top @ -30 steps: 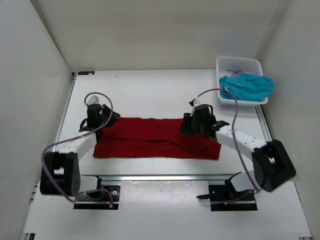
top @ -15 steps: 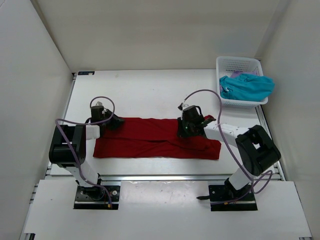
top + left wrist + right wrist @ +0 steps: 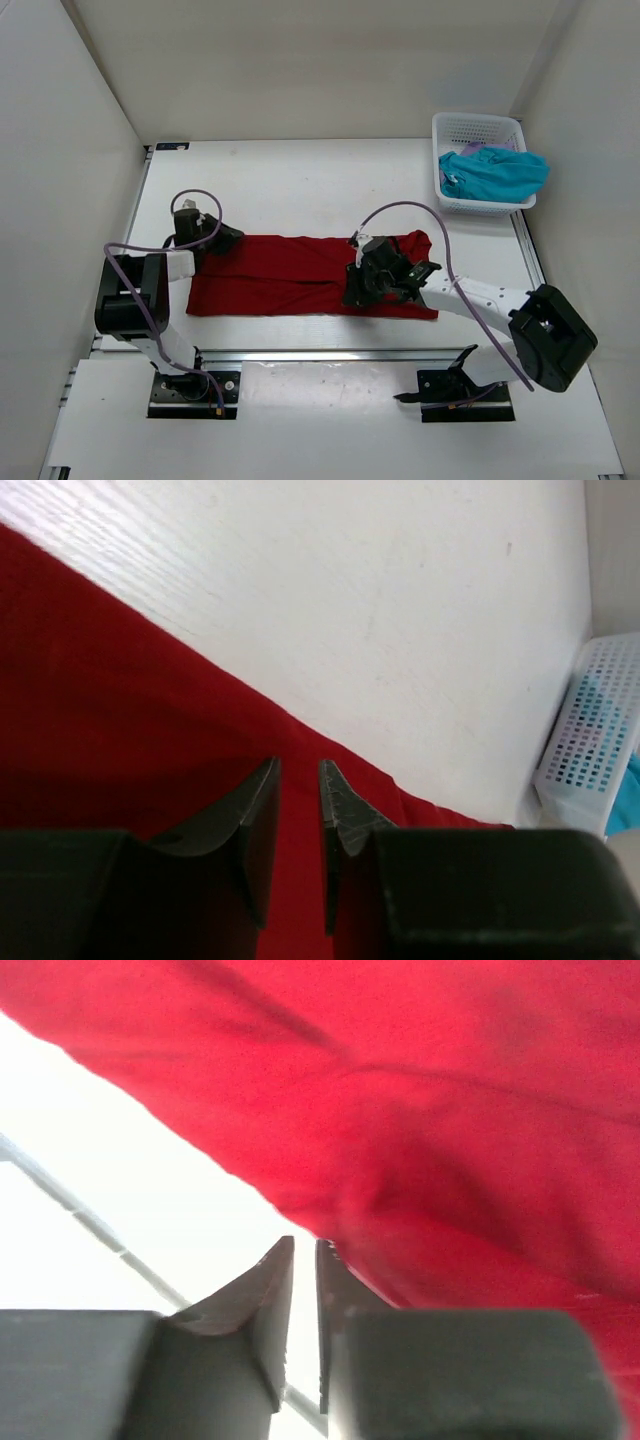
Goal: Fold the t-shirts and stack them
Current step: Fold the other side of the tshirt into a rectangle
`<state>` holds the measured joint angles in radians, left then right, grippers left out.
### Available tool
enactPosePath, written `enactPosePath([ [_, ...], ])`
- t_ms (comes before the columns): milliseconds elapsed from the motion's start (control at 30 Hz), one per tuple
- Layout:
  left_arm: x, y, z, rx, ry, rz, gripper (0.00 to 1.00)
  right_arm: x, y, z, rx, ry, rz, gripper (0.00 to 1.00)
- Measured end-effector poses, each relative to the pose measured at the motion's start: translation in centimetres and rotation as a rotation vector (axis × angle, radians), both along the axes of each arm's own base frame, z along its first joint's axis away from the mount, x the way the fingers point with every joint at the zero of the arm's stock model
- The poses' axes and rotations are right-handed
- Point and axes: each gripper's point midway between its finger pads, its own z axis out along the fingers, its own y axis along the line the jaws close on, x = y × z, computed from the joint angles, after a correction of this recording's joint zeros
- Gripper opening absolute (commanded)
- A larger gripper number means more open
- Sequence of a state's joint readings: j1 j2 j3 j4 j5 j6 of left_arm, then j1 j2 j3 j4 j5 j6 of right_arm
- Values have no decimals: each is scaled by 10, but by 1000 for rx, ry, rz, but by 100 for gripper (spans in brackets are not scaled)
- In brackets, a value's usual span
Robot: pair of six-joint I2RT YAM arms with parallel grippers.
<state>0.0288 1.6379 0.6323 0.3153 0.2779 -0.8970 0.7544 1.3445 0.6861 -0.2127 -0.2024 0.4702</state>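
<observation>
Left pincer (image 3: pixel 298 770): jaws nearly closed, only a thin slit between them. It sits at the far left corner of the red shirt (image 3: pixel 300 275).
Left pincer contact: the tips are down on the red cloth just inside its far edge, and red fills the slit. Can't tell whether any cloth is actually pinched or just lies under the tips.
Right pincer (image 3: pixel 305 1245): jaws a crack apart, with bright table showing through the slit. Nothing is seen between them.
Right pincer contact: it is at the near hem of the red shirt, right of the middle. The right fingertip (image 3: pixel 328 1252) meets the cloth edge, while the left one is over bare table.
Red shirt: spread in a long strip across the middle of the table (image 3: pixel 300 180), between the two arms and lying mostly flat. There is a crease along its length.
Red shirt, right end: the far corner bulges up toward the back, and the cloth near the right pincer is rumpled.
Teal shirt (image 3: pixel 500 172): bunched in the basket (image 3: pixel 478 125) and spilling over its right and front rims.
Basket: white mesh, at the far right corner of the table, well apart from the red shirt. It also shows at the right edge of the left wrist view.
Rail (image 3: pixel 60 1190): a dark line across the table in the right wrist view, near the hem side.
</observation>
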Motion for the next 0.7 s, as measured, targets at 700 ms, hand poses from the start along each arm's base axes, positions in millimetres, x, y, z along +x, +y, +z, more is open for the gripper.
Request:
enactPosePath([
  [700, -18, -108, 31, -3, -93, -272, 33, 69, -65, -8, -142, -36, -214, 7],
])
